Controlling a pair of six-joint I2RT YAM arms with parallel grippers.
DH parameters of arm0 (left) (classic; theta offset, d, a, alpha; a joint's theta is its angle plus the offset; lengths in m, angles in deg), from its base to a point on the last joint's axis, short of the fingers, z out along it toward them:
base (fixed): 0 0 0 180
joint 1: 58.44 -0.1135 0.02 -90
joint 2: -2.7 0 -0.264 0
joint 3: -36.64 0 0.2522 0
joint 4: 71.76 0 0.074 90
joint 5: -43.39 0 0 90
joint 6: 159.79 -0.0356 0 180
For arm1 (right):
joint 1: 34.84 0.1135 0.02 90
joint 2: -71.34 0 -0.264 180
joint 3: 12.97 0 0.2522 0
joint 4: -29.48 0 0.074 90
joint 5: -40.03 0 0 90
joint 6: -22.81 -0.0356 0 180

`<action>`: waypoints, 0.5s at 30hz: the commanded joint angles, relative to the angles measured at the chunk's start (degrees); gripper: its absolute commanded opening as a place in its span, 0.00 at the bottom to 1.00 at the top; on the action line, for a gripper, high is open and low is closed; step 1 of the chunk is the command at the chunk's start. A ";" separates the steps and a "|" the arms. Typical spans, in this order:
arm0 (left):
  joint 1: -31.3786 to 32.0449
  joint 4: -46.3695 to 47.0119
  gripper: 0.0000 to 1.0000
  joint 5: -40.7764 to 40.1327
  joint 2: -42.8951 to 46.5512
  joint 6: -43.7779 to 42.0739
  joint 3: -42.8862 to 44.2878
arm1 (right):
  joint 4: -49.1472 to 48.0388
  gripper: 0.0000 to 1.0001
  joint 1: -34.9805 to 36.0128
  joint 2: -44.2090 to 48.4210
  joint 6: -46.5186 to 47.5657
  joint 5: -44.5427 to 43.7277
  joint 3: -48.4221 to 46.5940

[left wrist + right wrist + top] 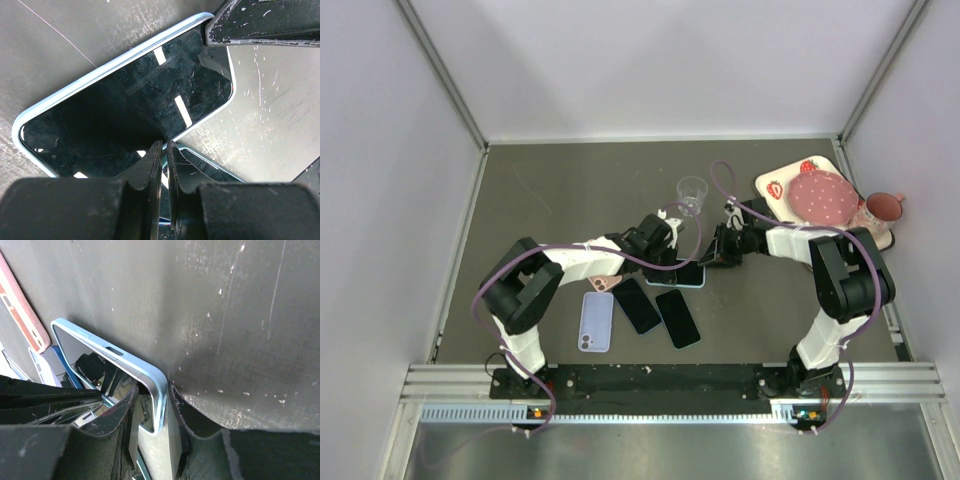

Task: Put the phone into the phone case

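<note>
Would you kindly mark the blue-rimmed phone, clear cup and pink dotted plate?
blue-rimmed phone (130, 107): left wrist view, screen centre.
clear cup (692, 191): top view, its middle.
pink dotted plate (823, 198): top view, its face.

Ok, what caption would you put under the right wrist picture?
The right pincer straddles one edge of the blue-rimmed phone over the dark table.

I'm seeing the phone (125, 100) showing glossy black glass, smudged and reflecting, its pale blue rim (145, 371) looking like smooth satin plastic, the jaws looking matt black, scuffed and white-flecked, the worktop (60, 45) showing dark grey, finely scratched, a cup (692, 192) looking like clear plastic
</note>
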 commanded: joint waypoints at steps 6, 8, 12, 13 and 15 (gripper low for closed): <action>0.01 -3.61 0.13 -1.27 -0.75 -1.26 1.34 | 8.95 0.18 3.74 -5.26 2.43 -13.33 -1.98; 0.01 -3.61 0.13 -0.92 -1.28 -1.26 1.78 | 10.26 0.18 4.62 -6.13 2.34 -15.00 -2.77; 0.01 -3.61 0.13 -0.91 -0.85 -1.26 1.96 | 12.56 0.17 5.94 -7.28 3.04 -17.90 -4.18; 0.01 -3.61 0.13 -1.18 -0.76 -1.34 1.96 | 13.17 0.17 6.03 -7.19 3.30 -18.69 -4.36; 0.01 -3.87 0.13 -1.35 -0.84 -1.43 2.22 | 14.92 0.13 6.64 -6.84 3.74 -22.29 -4.88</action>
